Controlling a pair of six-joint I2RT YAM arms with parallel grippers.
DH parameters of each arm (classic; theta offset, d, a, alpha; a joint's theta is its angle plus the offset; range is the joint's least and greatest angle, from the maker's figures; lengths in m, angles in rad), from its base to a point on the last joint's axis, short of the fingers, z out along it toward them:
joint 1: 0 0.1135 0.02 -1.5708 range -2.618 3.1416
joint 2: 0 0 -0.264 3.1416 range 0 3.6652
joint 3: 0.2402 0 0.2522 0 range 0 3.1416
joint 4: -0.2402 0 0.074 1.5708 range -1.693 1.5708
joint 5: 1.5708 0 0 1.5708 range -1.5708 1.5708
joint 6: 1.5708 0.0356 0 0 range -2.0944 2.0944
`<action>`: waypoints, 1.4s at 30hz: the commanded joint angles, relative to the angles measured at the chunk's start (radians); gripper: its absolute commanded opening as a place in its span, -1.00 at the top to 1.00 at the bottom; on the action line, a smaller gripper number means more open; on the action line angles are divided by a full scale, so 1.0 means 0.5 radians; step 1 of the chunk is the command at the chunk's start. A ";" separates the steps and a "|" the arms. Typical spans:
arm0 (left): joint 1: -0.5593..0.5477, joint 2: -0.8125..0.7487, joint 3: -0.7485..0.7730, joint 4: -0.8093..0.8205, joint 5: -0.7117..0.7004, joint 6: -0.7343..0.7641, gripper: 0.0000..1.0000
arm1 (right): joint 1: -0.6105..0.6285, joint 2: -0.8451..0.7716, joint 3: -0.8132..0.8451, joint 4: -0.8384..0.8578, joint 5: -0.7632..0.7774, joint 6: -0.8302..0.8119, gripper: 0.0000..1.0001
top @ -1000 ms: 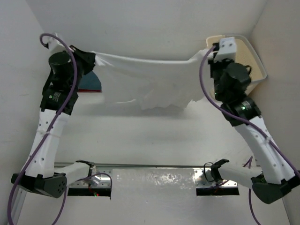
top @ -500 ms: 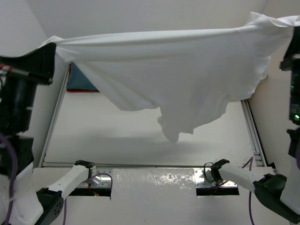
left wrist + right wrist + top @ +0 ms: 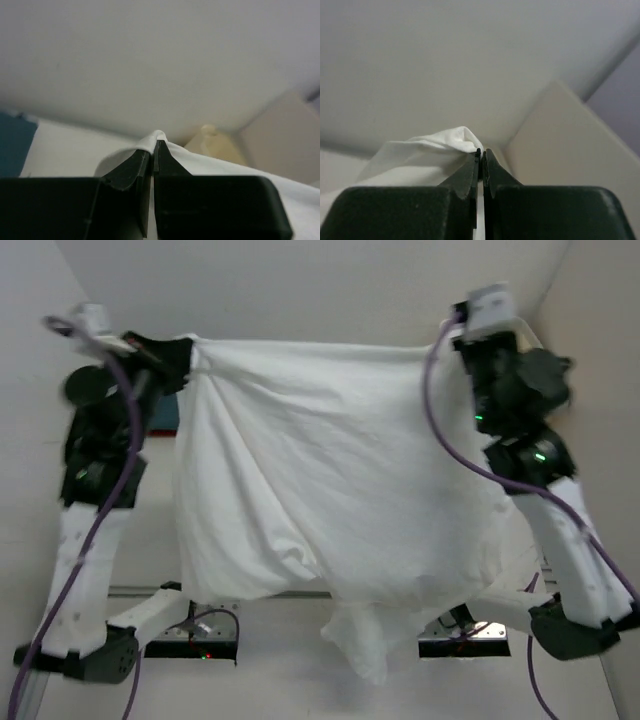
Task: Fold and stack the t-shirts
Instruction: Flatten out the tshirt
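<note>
Fingers (image 3: pixel 131 167) of the left gripper (image 3: pixel 154 145) are pressed together on a small peak of the plain white cloth short-sleeved t-shirt (image 3: pixel 297 197), which pokes up just past their tips. In the lower left corner of that wrist view lies a dark blue patch (image 3: pixel 15 147); its shape does not show. Just right of the pinched peak sits a rounded corner of cream plastic (image 3: pixel 212 142).

The right gripper (image 3: pixel 481 151) is likewise clamped on the same shirt, a crumpled white fold bunching up to the left of its tips, with pale walls behind.

From above, the left gripper sits in the upper left of the frame and the right gripper in the upper right, each holding one top corner. The top edge of the shirt runs nearly straight between them. Below that edge the shirt hangs as a wide sheet filling the middle of the frame, creased in long vertical folds, with its lowest bunched end reaching the bottom centre over the arm bases. The left arm (image 3: pixel 95 500) rises along the left side and the right arm (image 3: pixel 560 530) along the right, with purple cables looping beside both. A strip of white table (image 3: pixel 150 540) shows between the left arm and the cloth.
</note>
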 commanded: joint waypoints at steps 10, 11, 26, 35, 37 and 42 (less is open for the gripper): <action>0.026 1.012 -0.614 0.008 -0.223 0.066 -0.99 | -0.345 1.100 -0.695 0.264 -0.526 0.512 -0.45; 0.026 1.046 -0.607 -0.032 -0.260 0.066 -0.99 | -0.342 1.143 -0.661 0.200 -0.554 0.521 -0.67; -0.394 1.101 -1.092 0.274 0.362 0.035 -0.99 | -0.180 0.429 -1.697 -0.641 -0.664 1.693 -0.98; -0.434 1.742 -0.804 0.437 0.535 0.019 -0.99 | -0.281 0.677 -1.885 -0.517 -0.676 1.788 -0.98; -0.422 1.922 -0.633 0.342 0.473 0.038 -0.99 | -0.345 0.766 -1.812 -0.455 -0.735 1.773 -0.98; -0.302 2.144 -0.396 0.268 0.415 0.047 -0.99 | -0.400 1.137 -1.524 -0.292 -0.722 1.653 -0.98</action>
